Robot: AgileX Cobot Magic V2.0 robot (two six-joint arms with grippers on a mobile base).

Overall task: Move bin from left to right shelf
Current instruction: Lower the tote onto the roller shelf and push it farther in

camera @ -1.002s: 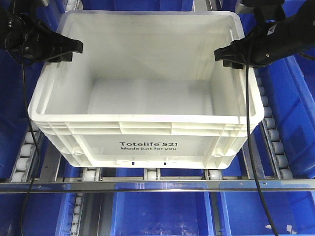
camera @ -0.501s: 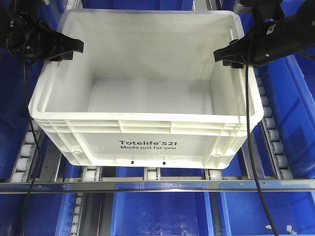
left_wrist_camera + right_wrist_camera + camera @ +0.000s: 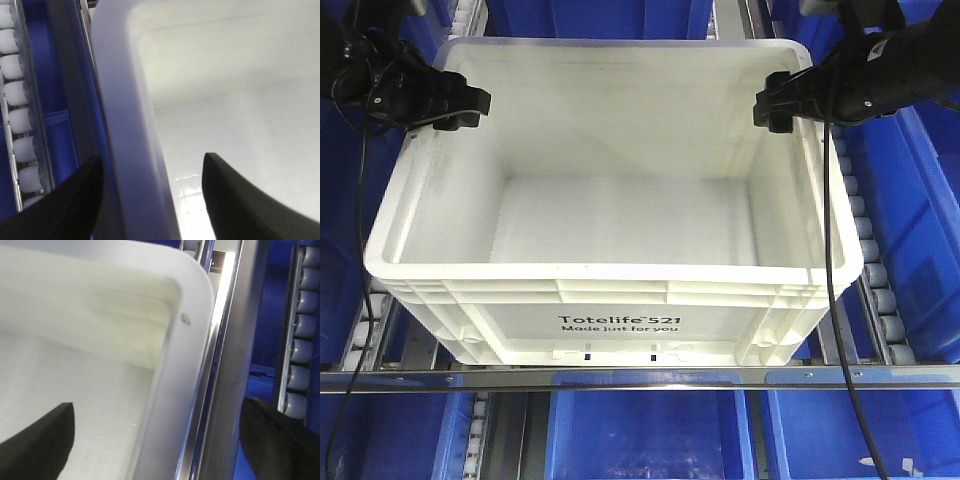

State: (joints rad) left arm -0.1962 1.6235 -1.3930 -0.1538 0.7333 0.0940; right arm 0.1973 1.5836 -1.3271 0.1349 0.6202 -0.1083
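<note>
The bin (image 3: 620,240), a large white rectangular tote, fills the centre of the front-facing view, with its printed front wall facing the lower edge of the frame and its open top facing the camera. The interior is bare. The bin sits on a roller conveyor lane (image 3: 875,290) whose white rollers show along the right and left edges of the tote, and a metal rail (image 3: 640,378) crosses the frame just below the front wall. Blue bins (image 3: 650,430) occupy the level below and the lanes at both sides of the frame. The left gripper (image 3: 460,104) is positioned at the upper left of the frame, at the bin's left rim near the rear corner. In the left wrist view, its two black fingers (image 3: 235,200) straddle the rim: one lies outside the wall and one inside, with a gap visible on each side of the rim, so the jaws stand spread wide and no firm clamping is evident. The right gripper (image 3: 775,100) is positioned at the upper right of the frame, at the bin's right rim. In the right wrist view, its black fingers (image 3: 35,440) stand spread wide apart, one inside the bin and one beyond the steel side rail (image 3: 225,365), clear of the wall.
</note>
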